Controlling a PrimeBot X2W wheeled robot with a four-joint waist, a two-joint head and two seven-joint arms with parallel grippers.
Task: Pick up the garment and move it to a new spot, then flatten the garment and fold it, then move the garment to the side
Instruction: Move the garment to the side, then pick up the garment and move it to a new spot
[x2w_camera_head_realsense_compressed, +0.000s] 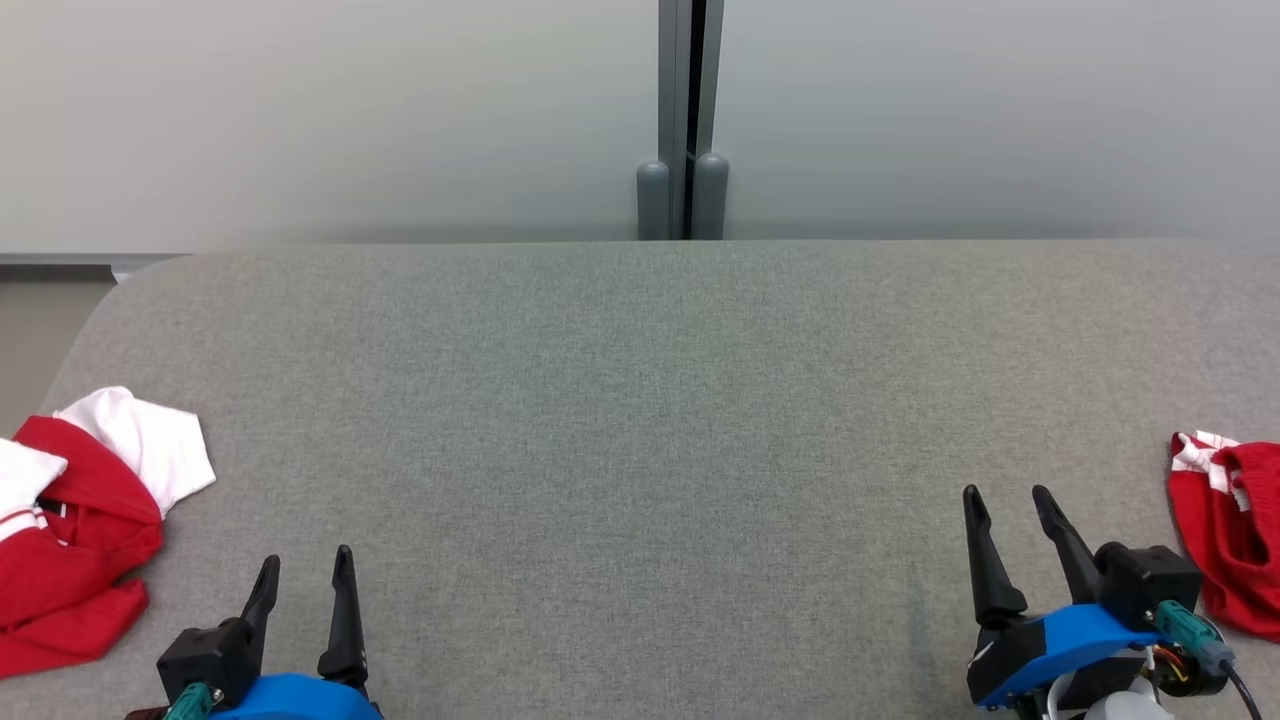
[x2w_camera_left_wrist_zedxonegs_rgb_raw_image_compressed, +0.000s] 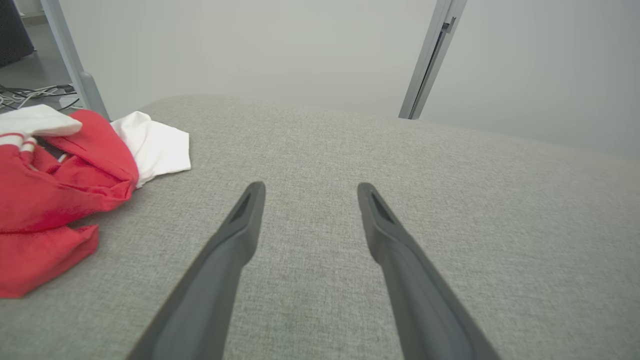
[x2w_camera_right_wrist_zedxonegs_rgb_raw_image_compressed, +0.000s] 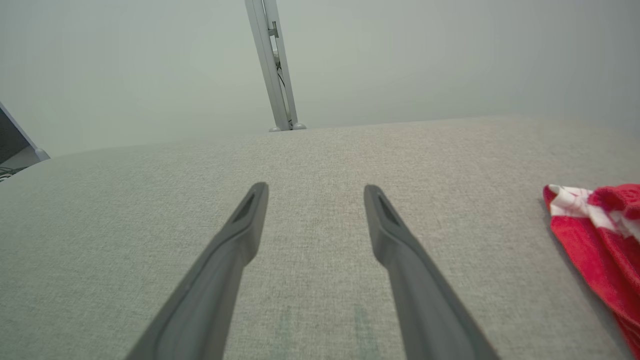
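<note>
Desk (x2w_camera_head_realsense_compressed: 640, 400): grey woven cloth, matt, finely rough. Garment (x2w_camera_head_realsense_compressed: 80, 540): soft red-and-white cloth, matt. Fingers (x2w_camera_left_wrist_zedxonegs_rgb_raw_image_compressed: 232, 245): smooth dark plastic, matt. Post (x2w_camera_head_realsense_compressed: 690, 100): smooth grey metal, satin.

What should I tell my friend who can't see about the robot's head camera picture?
Two open robot hands, the left hand and the right hand, point up over a wide grey fabric surface. A crumpled red and white garment lies at the left edge, and another red garment at the right edge.
</note>
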